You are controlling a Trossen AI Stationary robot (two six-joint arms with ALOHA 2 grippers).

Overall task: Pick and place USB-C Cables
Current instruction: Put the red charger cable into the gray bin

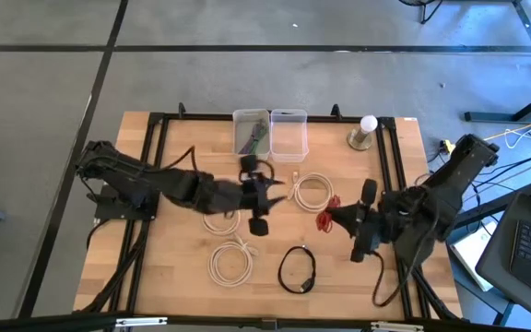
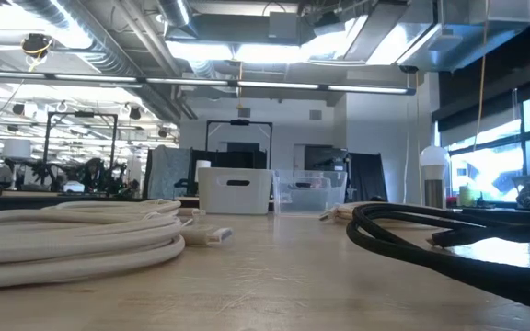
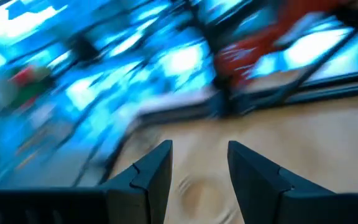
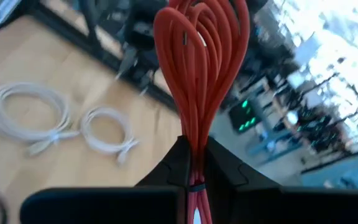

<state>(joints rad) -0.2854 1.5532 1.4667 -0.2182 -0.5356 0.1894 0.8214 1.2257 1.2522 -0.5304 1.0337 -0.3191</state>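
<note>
My right gripper [image 4: 194,163] is shut on a red folded cable bundle [image 1: 325,219] right of the table's middle. My left gripper [image 3: 197,155] is open with nothing between its fingers; it hovers near the table's middle [image 1: 273,192], beside a cream coil [image 1: 312,191]. Two more cream coils lie flat on the wood, one partly under the left arm [image 1: 219,219] and one nearer [image 1: 230,261]. A black coil [image 1: 298,269] lies near the near edge. Green and purple bundles lie in the left clear bin [image 1: 252,134]. My right gripper pinches the red bundle between its two fingers at the tied end [image 4: 195,186]. The fingers come roughly level from the table's right side and lie along the bundle. Its looped end [image 4: 204,37] sticks out past the fingertips, clear of the table.
A second clear bin [image 1: 289,134] stands beside the first at the far edge. A white ball-topped round object [image 1: 365,132] stands at the far right. In the low view the cream coil [image 2: 72,234] and the black coil [image 2: 449,239] fill the foreground. Black frame rails [image 1: 155,166] line both sides.
</note>
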